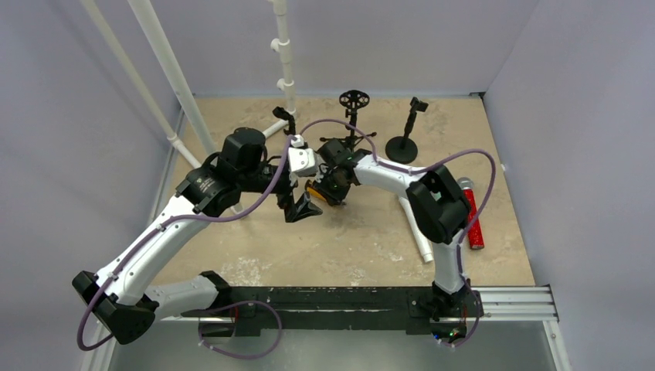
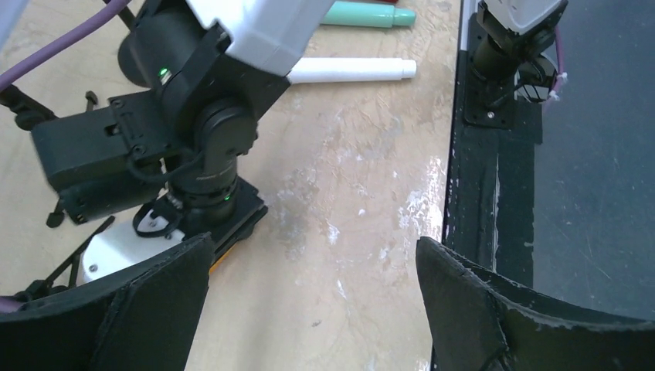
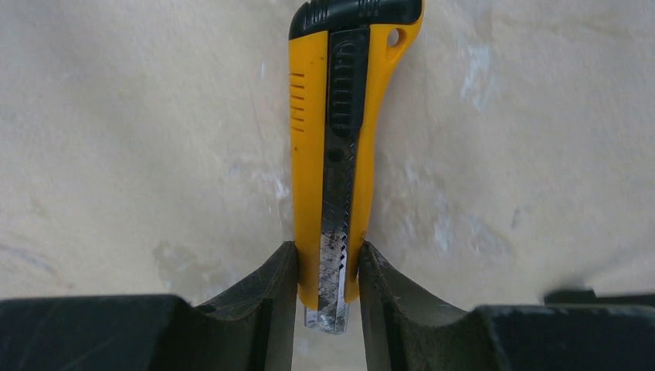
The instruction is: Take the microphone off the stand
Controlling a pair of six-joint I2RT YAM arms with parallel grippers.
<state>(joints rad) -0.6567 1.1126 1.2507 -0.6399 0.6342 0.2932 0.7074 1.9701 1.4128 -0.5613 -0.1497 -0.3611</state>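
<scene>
Microphone [image 1: 474,226] red, silver-headed, lying flat; right pincer [image 3: 327,261] clamping yellow knife [image 3: 332,116]

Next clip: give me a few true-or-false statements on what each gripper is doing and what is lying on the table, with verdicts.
1. The jaws of the right gripper are closed on a yellow utility knife. True.
2. The left gripper is shut. False: its jaws stand wide open with nothing between them.
3. A red microphone lies flat on the table, off any stand. True.
4. The white tube stands upright. False: it lies flat on the table.
</scene>
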